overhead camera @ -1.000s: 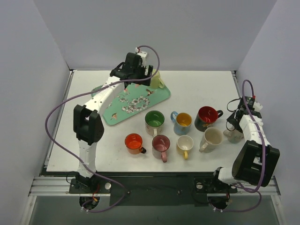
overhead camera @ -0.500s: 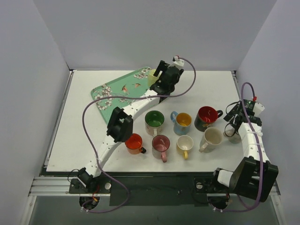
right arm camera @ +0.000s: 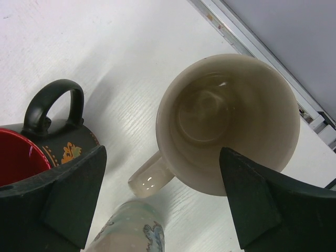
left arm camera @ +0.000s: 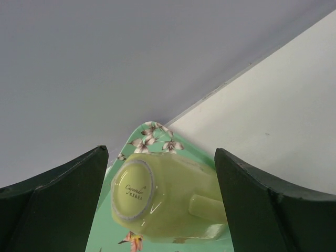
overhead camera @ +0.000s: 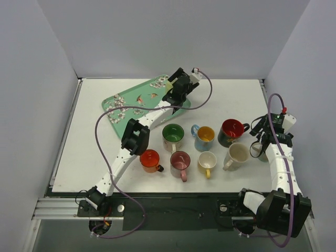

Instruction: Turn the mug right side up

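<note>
One mug (left arm camera: 168,202) is subject to the task: pale yellow-green, glossy glaze, with a white unglazed foot ring and a small printed maker's mark inside the ring. Its handle (left arm camera: 207,207) matches the body in colour and shows on the near side, toward the right-hand finger in the left wrist view.

Position: the mug sits on the far corner of the green floral tray (overhead camera: 126,105), at the back of the table (overhead camera: 220,100). In the top view it is mostly hidden behind the left arm.

Orientation: not right side up. The base faces up and to the left toward the wrist camera. The mouth is turned away and cannot be seen. The long axis runs roughly across the gap between the fingers, base end left.

Left gripper (left arm camera: 160,151): jaws spread wide, one finger on each side of the mug. A sliver of tray shows at the left finger; at the right finger contact cannot be determined.

Right gripper (right arm camera: 163,149): jaws apart, holding nothing, above an upright beige mug (right arm camera: 228,123) near the table's right edge. A black mug with red interior (right arm camera: 52,131) stands just beside it.
</note>
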Controlling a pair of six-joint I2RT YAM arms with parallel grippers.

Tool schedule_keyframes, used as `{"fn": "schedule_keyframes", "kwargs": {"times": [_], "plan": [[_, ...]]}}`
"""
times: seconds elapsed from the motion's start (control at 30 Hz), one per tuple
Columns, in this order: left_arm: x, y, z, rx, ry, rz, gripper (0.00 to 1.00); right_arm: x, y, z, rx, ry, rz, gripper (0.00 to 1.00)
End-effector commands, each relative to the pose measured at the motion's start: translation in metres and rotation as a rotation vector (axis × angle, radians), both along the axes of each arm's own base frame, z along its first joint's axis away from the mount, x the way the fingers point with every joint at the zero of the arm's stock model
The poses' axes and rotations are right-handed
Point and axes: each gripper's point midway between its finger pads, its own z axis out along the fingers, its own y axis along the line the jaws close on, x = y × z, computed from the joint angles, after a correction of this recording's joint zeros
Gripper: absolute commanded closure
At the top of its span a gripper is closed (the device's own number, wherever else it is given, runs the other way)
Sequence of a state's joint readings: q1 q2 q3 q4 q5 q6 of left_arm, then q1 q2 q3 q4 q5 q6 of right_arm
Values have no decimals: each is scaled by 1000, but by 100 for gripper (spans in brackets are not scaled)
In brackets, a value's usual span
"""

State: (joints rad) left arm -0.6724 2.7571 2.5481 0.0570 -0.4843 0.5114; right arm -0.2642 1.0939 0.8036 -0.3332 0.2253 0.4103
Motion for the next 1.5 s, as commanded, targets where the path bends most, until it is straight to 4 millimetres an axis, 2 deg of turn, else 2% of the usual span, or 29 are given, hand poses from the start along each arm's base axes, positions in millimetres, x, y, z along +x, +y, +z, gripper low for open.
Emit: {"fn": "schedule_keyframes", "kwargs": {"times": [0.0, 0.27, 0.3, 0.33, 0.37, 0.43, 0.6, 0.83, 0.87, 0.9, 1.0, 1.03, 1.07, 1.1, 1.2, 1.23, 1.27, 1.3, 1.47], "plan": [[3, -14, 6, 68, -61, -71, 7, -17, 2, -4, -20, 46, 0, 16], [11, -2, 1, 65, -42, -67, 6, -17, 2, -3, -17, 66, 2, 16], [10, 2, -7, 80, -26, -57, 6, -16, 1, -1, -19, 60, 0, 16], [10, 4, 2, 76, -34, -53, 7, -17, 1, 0, -24, 62, 0, 16], [8, 8, -9, 95, -13, -43, 7, -17, -1, 4, -32, 55, -4, 16], [8, 19, 2, 88, -17, -23, 7, -17, -1, 9, -37, 47, -3, 16], [13, 49, 8, 74, 6, 58, 7, -16, 0, 18, -39, 27, 5, 16], [-12, 72, 30, 41, 20, 67, 7, -16, 3, 23, -33, 10, 23, 16], [-15, 74, 21, 53, 41, 57, 7, -16, 4, 23, -33, 9, 27, 16], [-18, 75, 30, 52, 34, 54, 7, -16, 4, 23, -33, 11, 28, 16], [-23, 83, 27, 66, 99, 25, 7, -15, 6, 25, -28, 2, 40, 16], [-25, 93, 23, 58, 146, 33, 7, -16, 7, 24, -26, 1, 45, 16], [-25, 97, 31, 36, 162, 30, 7, -15, 7, 25, -25, 0, 47, 16], [-27, 106, 29, 2, 200, 49, 7, -16, 8, 23, -25, 4, 50, 16], [-30, 117, 53, -89, 214, 29, 7, -14, 9, 23, -22, -3, 58, 16], [-33, 121, 52, -92, 245, 23, 8, -14, 9, 23, -20, 0, 58, 16], [-35, 119, 60, -102, 254, -1, 8, -13, 10, 22, -16, 2, 64, 17], [-39, 125, 58, -92, 287, 3, 8, -13, 10, 22, -15, 1, 69, 17], [-40, 141, 74, -109, 257, 25, 9, -12, 12, 24, -14, -9, 76, 17]]}}
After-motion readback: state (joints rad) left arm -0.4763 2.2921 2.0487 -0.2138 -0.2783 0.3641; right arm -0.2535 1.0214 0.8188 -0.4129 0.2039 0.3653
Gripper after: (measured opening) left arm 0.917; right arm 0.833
